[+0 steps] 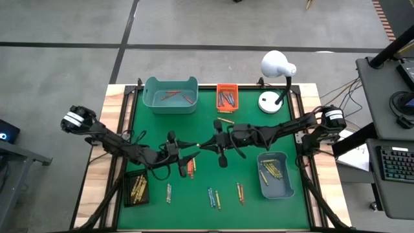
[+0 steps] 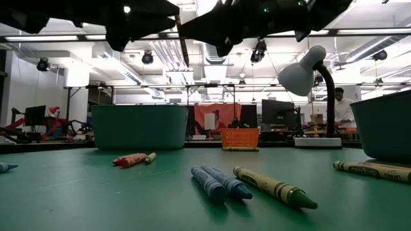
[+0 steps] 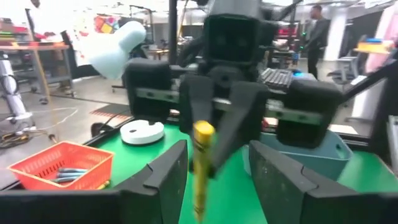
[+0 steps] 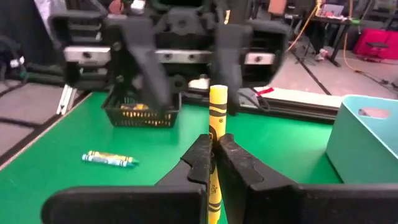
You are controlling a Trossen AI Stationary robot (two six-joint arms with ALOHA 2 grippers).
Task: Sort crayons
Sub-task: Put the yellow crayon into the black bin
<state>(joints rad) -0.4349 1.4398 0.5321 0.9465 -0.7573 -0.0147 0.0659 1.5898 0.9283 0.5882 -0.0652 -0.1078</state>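
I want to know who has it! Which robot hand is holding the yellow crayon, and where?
The right gripper pinches the yellow crayon at its lower part; the left gripper is open.

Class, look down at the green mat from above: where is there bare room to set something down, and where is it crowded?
Bare mat lies between the big teal bin and the left arm, and between the lamp base and the teal tray. The centre is crowded by both grippers, the right gripper pinching a yellow crayon. Loose crayons dot the near strip.

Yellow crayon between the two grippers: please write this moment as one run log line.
stage: handover above table centre | yellow crayon: clamped in right gripper | left gripper: open around crayon, not gripping | black tray: holds yellow crayons
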